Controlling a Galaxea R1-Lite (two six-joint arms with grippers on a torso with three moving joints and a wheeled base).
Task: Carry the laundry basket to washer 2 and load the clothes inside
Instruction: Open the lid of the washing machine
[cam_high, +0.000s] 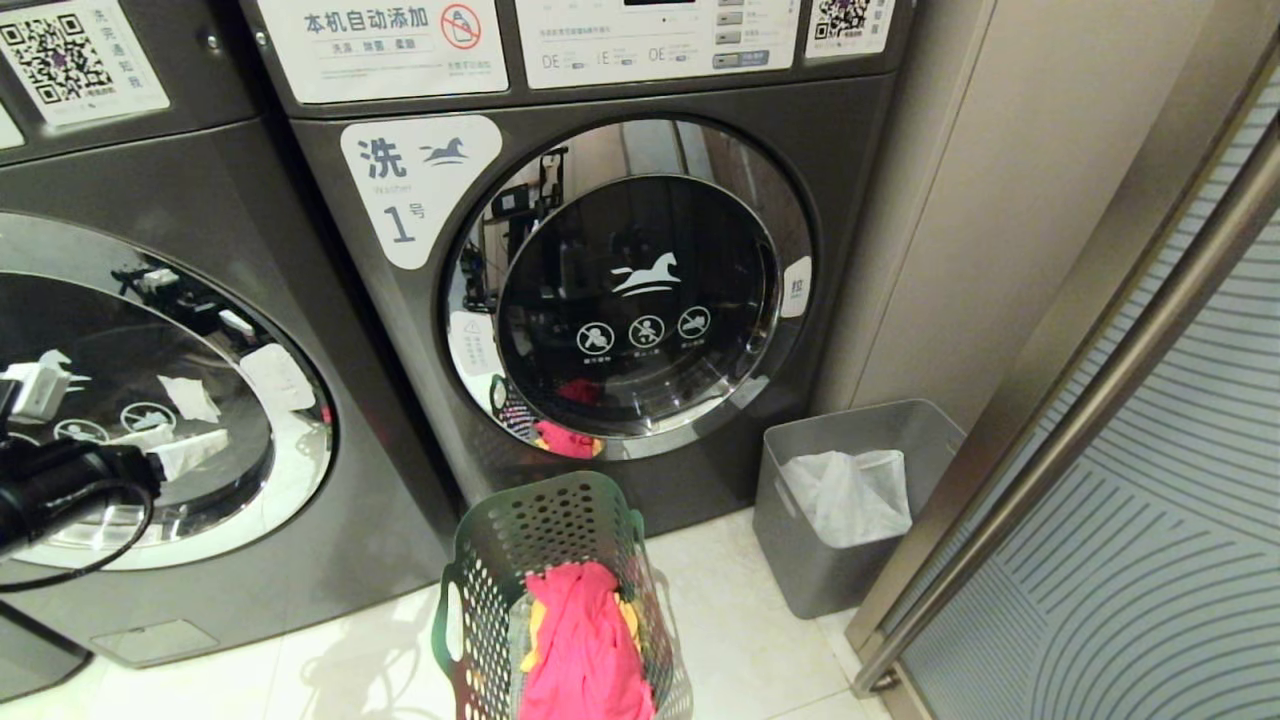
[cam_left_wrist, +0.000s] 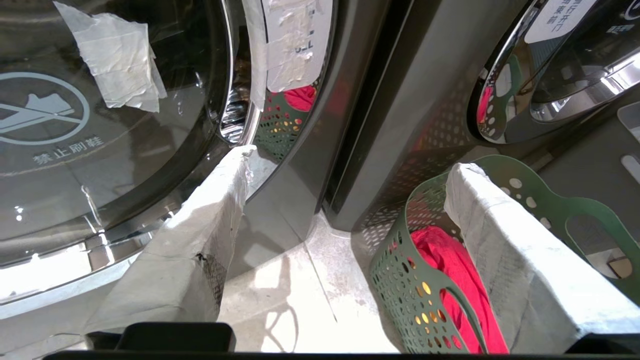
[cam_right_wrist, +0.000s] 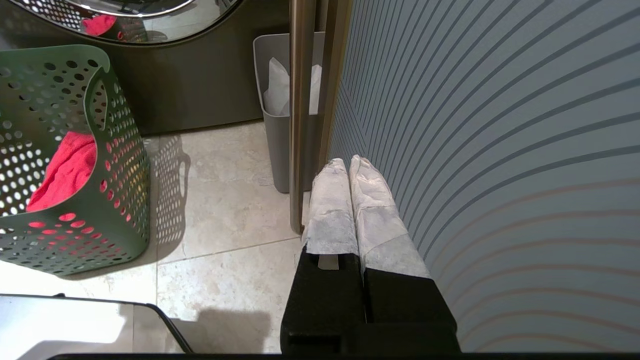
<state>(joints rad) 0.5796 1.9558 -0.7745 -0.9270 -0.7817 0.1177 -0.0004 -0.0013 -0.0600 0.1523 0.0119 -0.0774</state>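
Observation:
The dark green laundry basket (cam_high: 545, 540) stands on the floor in front of the washer labelled 1 (cam_high: 620, 290). A pink-red garment (cam_high: 585, 645) fills it, with a strip of yellow garment (cam_high: 534, 628) beside that. To the left is another grey washer (cam_high: 170, 400); no numeral shows on it, so I cannot tell if it is washer 2. My left arm (cam_high: 70, 480) hangs low before that machine's door. The left gripper (cam_left_wrist: 352, 160) is open and empty, with one finger (cam_left_wrist: 505, 250) in front of the basket (cam_left_wrist: 400, 280). My right gripper (cam_right_wrist: 346, 162) is shut and empty beside the striped door.
A plain grey bin (cam_high: 800, 560) holding a white sheet (cam_high: 845, 495) stands right of the basket, against the wall. A striped glass door with a metal bar handle (cam_high: 1100, 400) closes off the right side. Pale floor tiles (cam_high: 740, 620) lie between basket and bin.

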